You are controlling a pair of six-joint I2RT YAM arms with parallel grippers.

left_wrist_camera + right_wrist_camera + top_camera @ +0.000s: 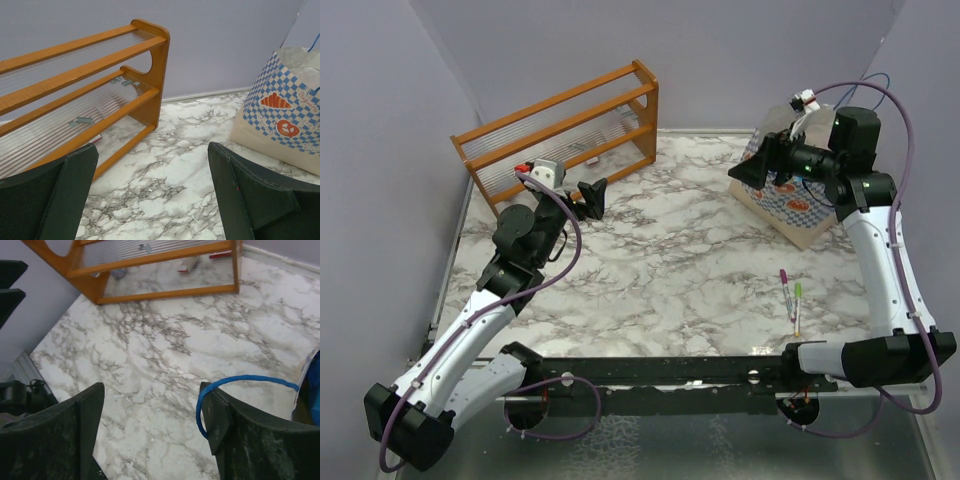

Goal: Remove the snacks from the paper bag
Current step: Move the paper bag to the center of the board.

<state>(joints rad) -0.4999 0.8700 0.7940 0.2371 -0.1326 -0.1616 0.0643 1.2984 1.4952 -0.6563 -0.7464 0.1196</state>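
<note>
Hovering arm: the right gripper (pixel 750 168) hangs over the left rim of the large cream paper carrier bag with blue checks and orange-red emblems (pixel 802 208). Its fingers point out across the table, not down into the bag.
Right gripper state: jaws wide apart, with nothing between them.
Bag position: at the far right corner of the white marble table (pixel 670 260), mouth up, its broad face slanting towards the middle.
Key relation: the bag's opening lies just right of and below the right fingers. The blue cord handle (pixel 240 380) loops beside the right-hand finger; whether it touches cannot be told.
Snacks: no foil packet can be made out, so they are judged to be inside the bag.
Nearer arm: the right by far.
Left gripper (pixel 592 197): fully open and empty, well apart from the bag, by the orange wooden slatted rack (pixel 560 130) at the far left corner.
Obstruction: the cord handle could snag a finger going in.
Bystanders: pink and green marker pens (pixel 790 295) lie towards the near right edge, out of the way.
</note>
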